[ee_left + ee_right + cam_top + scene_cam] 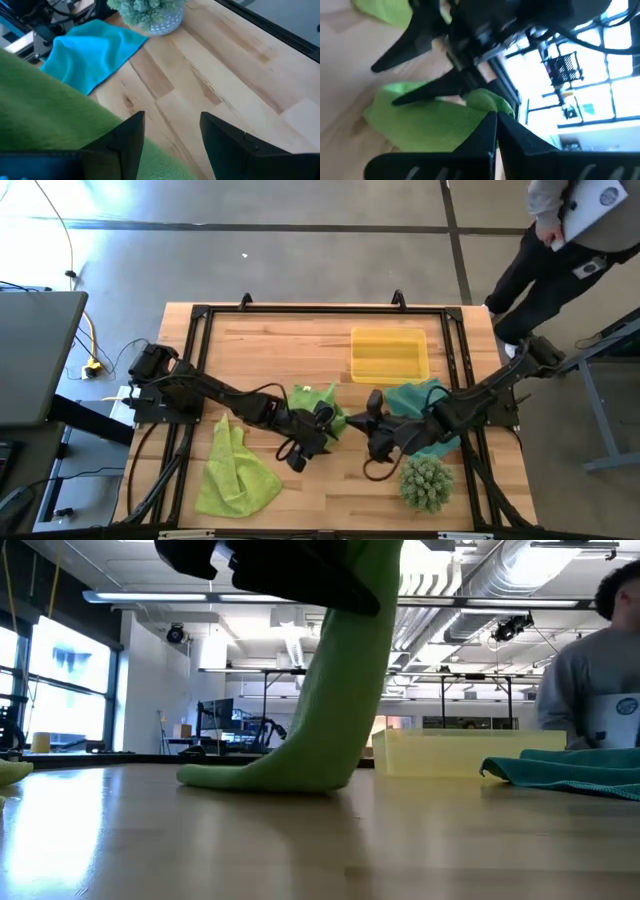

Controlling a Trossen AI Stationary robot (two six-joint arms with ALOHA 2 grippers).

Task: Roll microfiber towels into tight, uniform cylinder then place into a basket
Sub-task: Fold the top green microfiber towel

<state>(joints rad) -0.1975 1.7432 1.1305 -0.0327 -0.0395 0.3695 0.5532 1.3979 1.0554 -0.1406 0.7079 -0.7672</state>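
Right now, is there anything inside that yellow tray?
Nothing shows inside the yellow tray: from above, its ribbed floor is bare. The teal towel lies just outside it on the table, and the two green towels are elsewhere. From table height its wall hides the floor.

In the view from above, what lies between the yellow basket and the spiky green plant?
The teal towel lies between the basket and the plant, with the right arm crossing it; the high view shows this.

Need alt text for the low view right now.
A lime-green towel hangs down past a dark end effector at the top edge, its lower end pooled on the wooden table. Behind it sit the yellow basket and, at right, a teal towel.
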